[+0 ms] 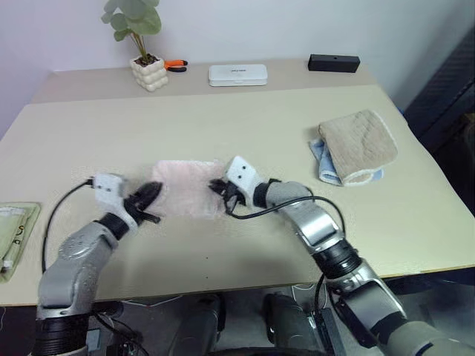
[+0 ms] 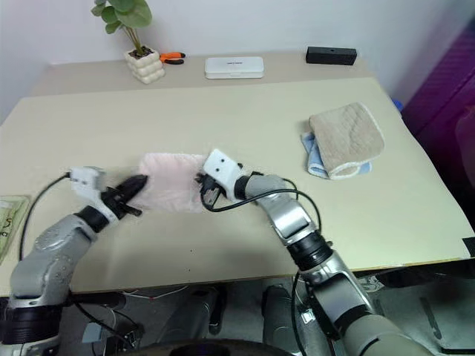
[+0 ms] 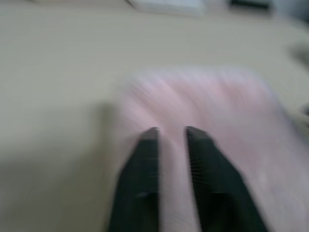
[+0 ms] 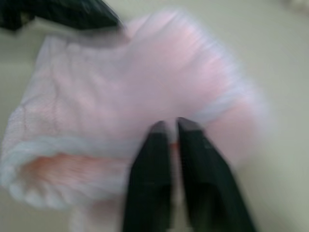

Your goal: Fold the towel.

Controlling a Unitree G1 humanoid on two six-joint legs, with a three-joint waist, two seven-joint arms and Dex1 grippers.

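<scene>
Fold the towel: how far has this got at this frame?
Done: the pale pink fluffy towel already lies as a compact folded rectangle on the beige table. In hand: the left gripper and right gripper sit at its opposite ends, fingers slightly parted. Left: I cannot tell whether another fold follows.

- No text, label or number can be read anywhere.
- The white case (image 1: pixel 237 74) at the table's far edge bears a small dark mark, too tiny to make out.
</scene>
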